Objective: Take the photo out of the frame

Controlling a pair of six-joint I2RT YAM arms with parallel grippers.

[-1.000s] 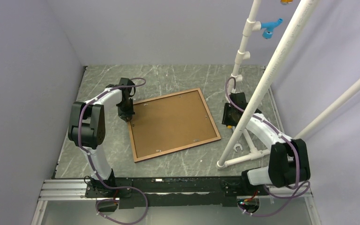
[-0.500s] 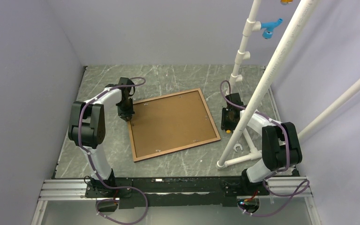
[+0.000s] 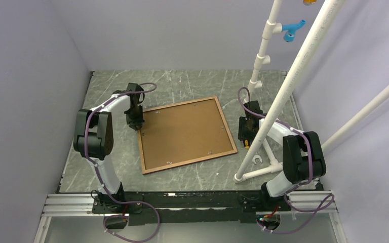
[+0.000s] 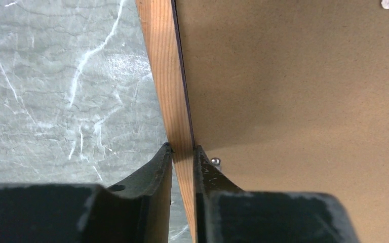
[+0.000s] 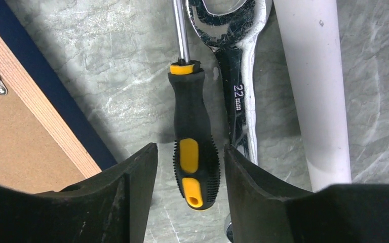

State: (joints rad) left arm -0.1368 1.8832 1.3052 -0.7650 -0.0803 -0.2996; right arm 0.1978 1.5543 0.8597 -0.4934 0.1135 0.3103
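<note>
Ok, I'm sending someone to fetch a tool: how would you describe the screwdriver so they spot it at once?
Find the large face-down frame, then look off its right edge, by the white pipe stand. The screwdriver lies there between the right gripper's open fingers; its ribbed black handle with yellow inserts sets it apart from the bare steel wrench alongside.

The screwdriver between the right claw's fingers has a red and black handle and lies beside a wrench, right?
Not red: the right wrist view shows the screwdriver has a yellow and black handle. It lies between the fingers of the right gripper, beside the wrench.
</note>
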